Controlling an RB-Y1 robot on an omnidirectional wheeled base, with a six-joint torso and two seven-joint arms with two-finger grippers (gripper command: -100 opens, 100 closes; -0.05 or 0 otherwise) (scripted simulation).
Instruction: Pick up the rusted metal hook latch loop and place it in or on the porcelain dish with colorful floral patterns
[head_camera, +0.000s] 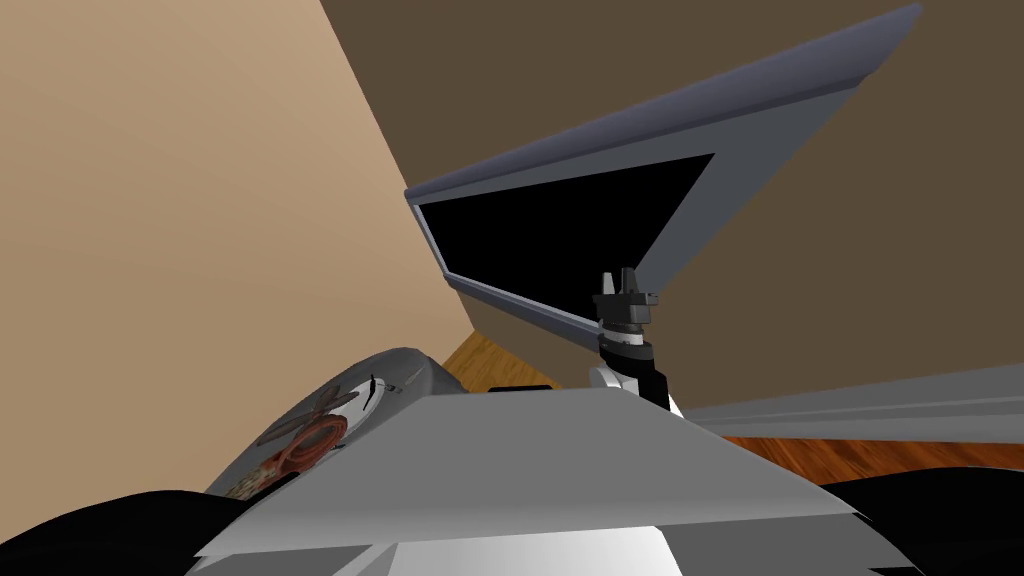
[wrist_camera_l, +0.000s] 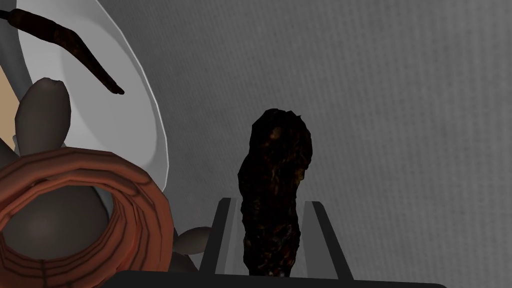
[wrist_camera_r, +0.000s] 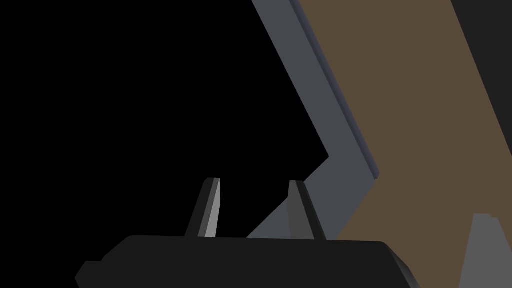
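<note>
The rusted latch loop (wrist_camera_l: 275, 180), a dark, pitted lump, is clamped between the fingers (wrist_camera_l: 222, 235) of the left gripper (wrist_camera_l: 270, 201), which press its two sides; it stands up past their tips over a grey surface (wrist_camera_l: 390, 100), outside the dish. Taking the way the fingers point as twelve, the white dish (wrist_camera_l: 120, 120) lies at about ten o'clock from the latch, tilted, with a dark, tapering curved piece (wrist_camera_l: 75, 42) across its face. A red-brown coil (wrist_camera_l: 135, 200) and a grey-brown rounded thing (wrist_camera_l: 42, 115) overlap the dish's near side. The head view gives the wider setting: the dish (head_camera: 390, 383) small on the grey surface (head_camera: 410, 362), the coil (head_camera: 315, 440) at seven o'clock from it, and the right gripper (head_camera: 617, 278) raised at two o'clock, before a grey frame (head_camera: 700, 220) around a black area. The right wrist view shows that gripper (wrist_camera_r: 254, 181) with its fingers a narrow gap apart, holding nothing.
</note>
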